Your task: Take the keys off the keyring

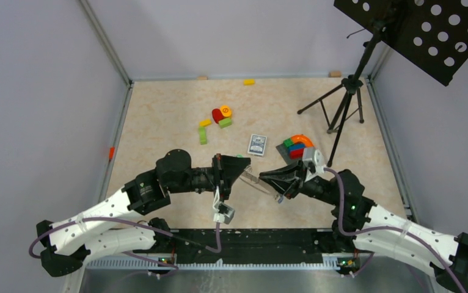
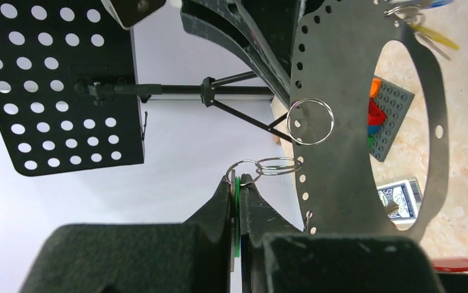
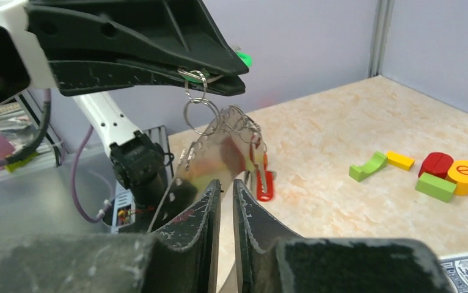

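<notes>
The keyring (image 1: 256, 181), a large thin grey metal loop with small holes along its rim, hangs in the air between my two grippers. In the left wrist view it (image 2: 341, 91) fills the right side. My left gripper (image 2: 239, 178) is shut on a green-tagged key (image 2: 237, 207), which joins the loop through small split rings (image 2: 278, 166). Other keys (image 2: 430, 33) with yellow and blue tags hang at the loop's far end. My right gripper (image 3: 226, 183) is slightly open beside the loop's edge (image 3: 219, 149). A red-tagged key (image 3: 266, 183) dangles from it.
A playing-card box (image 1: 257, 144) lies just beyond the grippers. A grey baseplate (image 1: 283, 152) with coloured blocks lies to its right. Loose toy blocks (image 1: 221, 116) lie further back. A music stand's tripod (image 1: 344, 104) stands at the back right, its perforated desk (image 1: 430, 30) overhead.
</notes>
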You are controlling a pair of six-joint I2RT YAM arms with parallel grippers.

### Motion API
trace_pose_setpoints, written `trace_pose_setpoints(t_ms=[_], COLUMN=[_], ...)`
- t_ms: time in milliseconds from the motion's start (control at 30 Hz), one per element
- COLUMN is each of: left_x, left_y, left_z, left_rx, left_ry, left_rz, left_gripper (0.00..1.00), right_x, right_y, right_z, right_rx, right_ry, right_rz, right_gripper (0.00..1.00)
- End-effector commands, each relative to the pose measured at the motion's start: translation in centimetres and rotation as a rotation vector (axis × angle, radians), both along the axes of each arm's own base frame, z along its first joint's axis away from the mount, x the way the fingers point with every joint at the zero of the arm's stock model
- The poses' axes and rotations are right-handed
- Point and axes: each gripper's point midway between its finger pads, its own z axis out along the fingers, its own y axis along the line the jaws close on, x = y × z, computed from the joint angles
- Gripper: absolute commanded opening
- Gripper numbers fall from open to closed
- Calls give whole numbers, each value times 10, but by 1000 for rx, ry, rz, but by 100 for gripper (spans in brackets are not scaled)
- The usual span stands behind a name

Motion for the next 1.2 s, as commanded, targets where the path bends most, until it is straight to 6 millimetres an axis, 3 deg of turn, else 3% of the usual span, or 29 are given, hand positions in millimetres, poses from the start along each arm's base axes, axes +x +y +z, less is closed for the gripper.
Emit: trace_pose_setpoints(t_ms=[0, 200, 467, 800, 1167], left_x=[-5, -4, -5, -9, -12], left_y=[0, 0, -1, 0, -3], left_z=[31, 29, 27, 30, 27], left_rx=[-80, -74, -72, -80, -73], left_ry=[-41, -38, -33, -30, -13], left_rz=[-25, -22, -29, -44, -68], left_gripper=[0, 0, 0, 0, 0], right_x=[0, -34, -43, -11, -4], right_y=[6, 12, 15, 12, 17], right_z=[21, 32, 47, 45, 57], right_rx=[-14, 31, 100, 63, 67], right_ry=[-67, -114, -98, -119, -180], right_rz=[13, 203, 269, 87, 62], right_gripper=[13, 15, 22, 34, 43])
